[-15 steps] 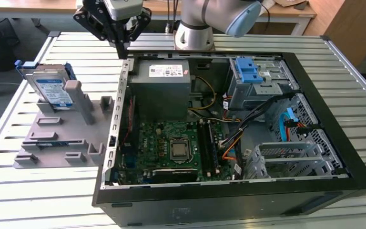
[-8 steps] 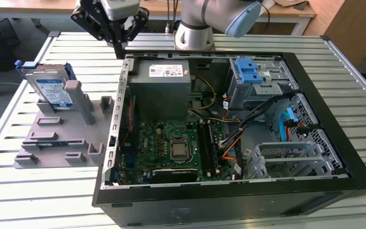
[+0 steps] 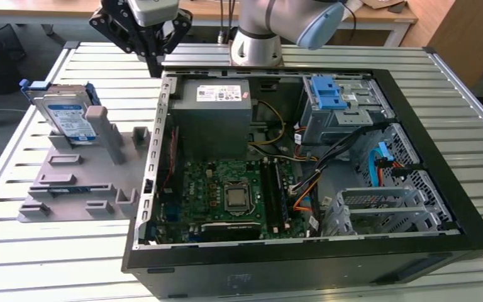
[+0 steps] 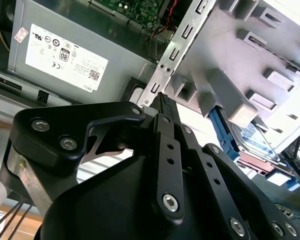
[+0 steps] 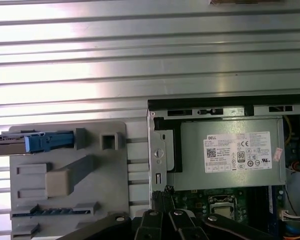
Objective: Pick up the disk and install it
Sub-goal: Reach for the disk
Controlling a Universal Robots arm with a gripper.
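Approach stage: my end effector point(image 3: 153, 66) is closed, empty, and well apart from the disk point(image 3: 67, 118).
Probably rigid, dense, shock-sensitive; best gripped across its side edges.

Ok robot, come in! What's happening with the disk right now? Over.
Gripper shut, empty, hovering by the computer case's corner. Disk standing in grey holder, untouched. Holder's post right beside the disk.
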